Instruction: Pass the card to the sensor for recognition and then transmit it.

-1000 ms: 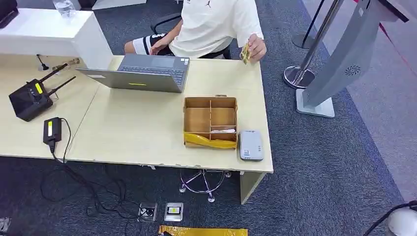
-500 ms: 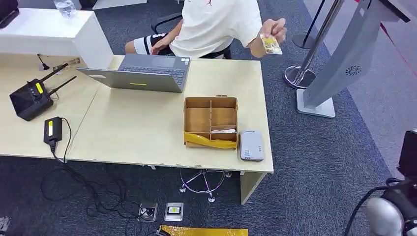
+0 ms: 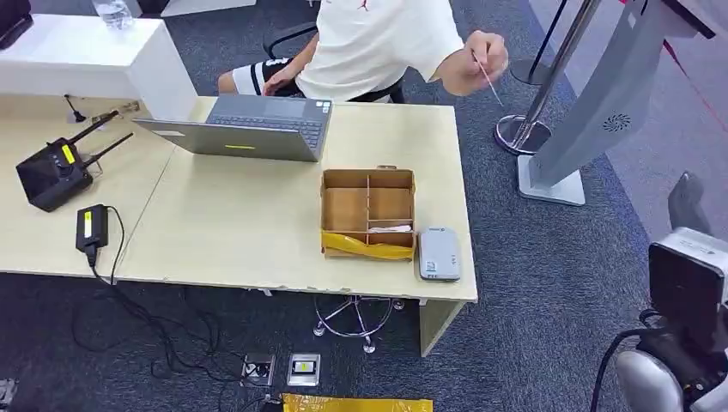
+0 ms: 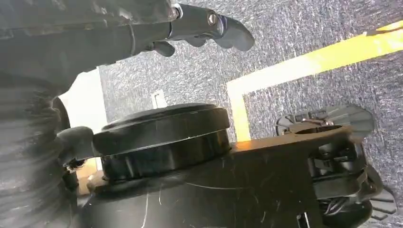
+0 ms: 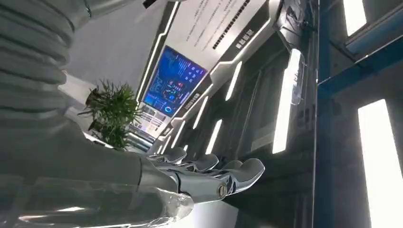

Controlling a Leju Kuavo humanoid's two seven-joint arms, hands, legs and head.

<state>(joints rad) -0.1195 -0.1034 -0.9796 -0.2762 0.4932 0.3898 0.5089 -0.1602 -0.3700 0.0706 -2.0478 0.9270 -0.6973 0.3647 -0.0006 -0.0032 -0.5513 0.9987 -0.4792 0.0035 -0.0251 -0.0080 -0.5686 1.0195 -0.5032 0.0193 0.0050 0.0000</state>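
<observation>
A seated person in a white shirt holds the card [image 3: 488, 79] edge-on in a raised hand [image 3: 479, 55], out past the table's far right corner. The grey sensor [image 3: 439, 253] lies flat near the table's front right edge, beside a partitioned cardboard box [image 3: 367, 212]. My right arm [image 3: 687, 287] rises at the lower right, well off the table. My right hand [image 5: 209, 175] has its fingers stretched out and holds nothing. My left hand [image 4: 209, 26] hangs over the carpet, fingers loose and empty.
On the table [image 3: 232, 232] are a laptop [image 3: 257, 129], a black router [image 3: 51, 172] and a power brick [image 3: 90, 225]. A grey kiosk stand [image 3: 592, 120] and a stanchion base [image 3: 519, 133] stand right of the table. Yellow tape [image 3: 356, 403] marks the carpet.
The person has lifted the card up and to the right and turned it edge-on. My right arm has risen into view at the lower right.
</observation>
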